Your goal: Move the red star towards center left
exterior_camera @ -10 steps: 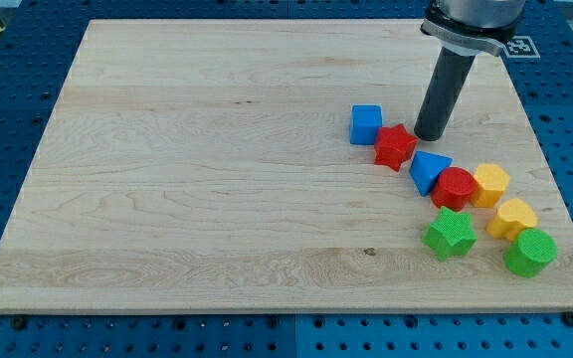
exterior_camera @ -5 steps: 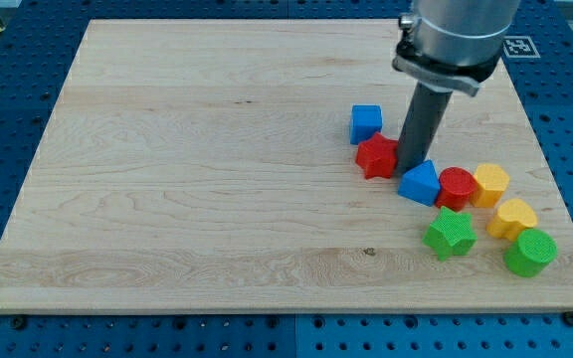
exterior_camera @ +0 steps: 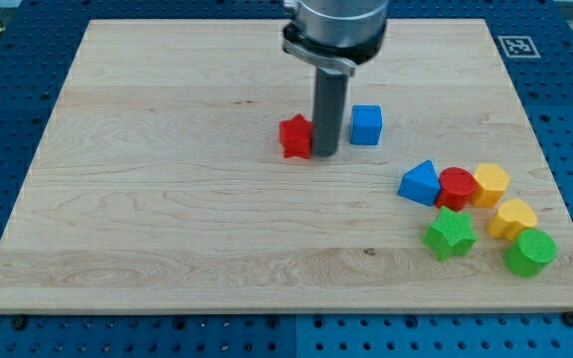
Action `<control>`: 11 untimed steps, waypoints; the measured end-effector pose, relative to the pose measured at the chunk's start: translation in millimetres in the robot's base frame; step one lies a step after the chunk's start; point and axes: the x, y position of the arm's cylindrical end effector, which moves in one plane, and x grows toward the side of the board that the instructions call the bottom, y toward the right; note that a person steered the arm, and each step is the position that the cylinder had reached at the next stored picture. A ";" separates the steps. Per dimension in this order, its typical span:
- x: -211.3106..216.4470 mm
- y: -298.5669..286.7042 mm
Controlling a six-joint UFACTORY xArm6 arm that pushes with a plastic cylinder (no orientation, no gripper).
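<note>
The red star lies near the middle of the wooden board, a little above centre. My tip touches the star's right side. The blue cube sits just to the right of the rod, apart from it.
At the view's right lie a blue triangle block, a red cylinder, a yellow hexagon block, a yellow heart block, a green star and a green cylinder.
My tip has slid to the view's left, pushing the red star leftward past the blue cube. The blue triangle shifted slightly earlier and now rests beside the red cylinder.
</note>
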 end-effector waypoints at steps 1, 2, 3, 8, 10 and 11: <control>-29.2 -12.2; -35.1 -26.2; -33.5 -41.5; 3.9 -75.6; 10.4 -99.7; 10.4 -123.7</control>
